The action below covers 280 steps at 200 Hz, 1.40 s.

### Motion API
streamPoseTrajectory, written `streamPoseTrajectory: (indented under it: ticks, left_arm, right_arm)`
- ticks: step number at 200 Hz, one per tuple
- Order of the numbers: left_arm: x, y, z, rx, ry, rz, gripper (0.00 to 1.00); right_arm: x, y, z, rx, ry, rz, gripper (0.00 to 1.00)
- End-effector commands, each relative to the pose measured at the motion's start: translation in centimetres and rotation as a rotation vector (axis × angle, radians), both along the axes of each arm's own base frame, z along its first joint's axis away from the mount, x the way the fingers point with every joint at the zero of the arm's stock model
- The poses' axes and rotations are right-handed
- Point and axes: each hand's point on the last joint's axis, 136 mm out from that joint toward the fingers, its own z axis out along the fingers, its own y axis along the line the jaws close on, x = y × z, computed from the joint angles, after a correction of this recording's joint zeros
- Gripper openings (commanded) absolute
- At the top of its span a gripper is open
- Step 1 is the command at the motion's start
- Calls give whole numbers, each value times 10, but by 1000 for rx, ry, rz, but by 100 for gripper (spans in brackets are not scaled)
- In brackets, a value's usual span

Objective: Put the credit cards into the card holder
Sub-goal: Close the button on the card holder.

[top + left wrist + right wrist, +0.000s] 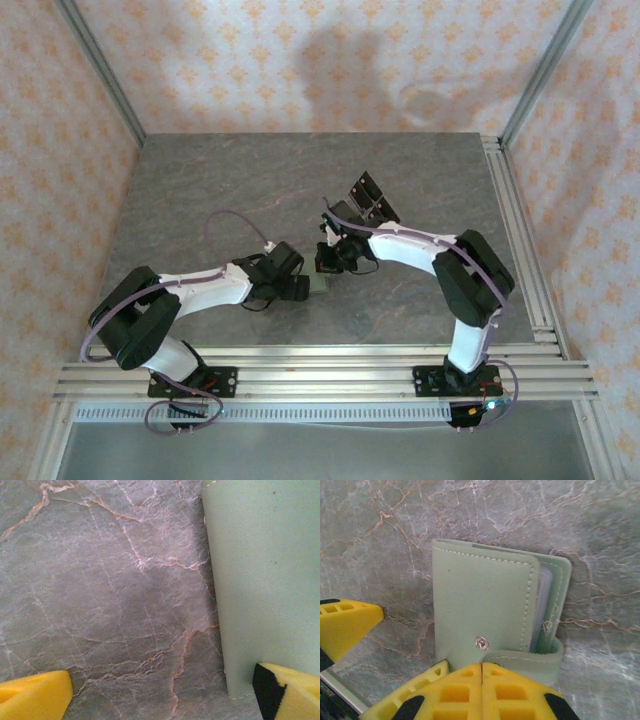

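Note:
The card holder (pixel 482 597), a sage-green wallet, lies folded on the stone table with its snap stud bare and its tab (pixel 525 656) loose, curling round the near edge. My right gripper (pixel 482 672) is shut, fingertips meeting, right at that near edge above the tab. My left gripper (pixel 160 692) is open and straddles bare table beside the card holder (pixel 265 580), with its right finger (pixel 295 692) over the wallet's near corner. From above, the two grippers (pixel 297 287) (pixel 330 258) meet over the card holder (pixel 318 285). The credit cards are hidden; pale leaves show between the covers.
A clear stand with black panels (pixel 372 197) sits just behind the right gripper. The left gripper's fingers (pixel 347 625) show beside the wallet in the right wrist view. Metal rails run along the table's right side (pixel 520 240) and near edge.

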Motion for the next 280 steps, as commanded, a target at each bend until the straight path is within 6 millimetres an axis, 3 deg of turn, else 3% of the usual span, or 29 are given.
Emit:
streamPoseTrajectory:
  ticks: [1, 90, 144, 200, 280]
  left_arm:
    - [-14, 4, -25, 25, 72, -4, 95]
    - [-14, 2, -28, 18, 80, -11, 94]
    - [-15, 2, -28, 15, 81, -13, 94]
    - [-16, 1, -28, 7, 81, -13, 94]
    - [-14, -2, -24, -6, 76, -16, 93]
  right_arm:
    - [4, 13, 5, 34, -4, 8, 0]
    - [11, 21, -4, 32, 5, 6, 0]
    - [9, 11, -27, -37, 22, -1, 0]
    - [11, 0, -36, -101, 16, -7, 0]
    - [-12, -26, -83, -227, 108, -6, 0]
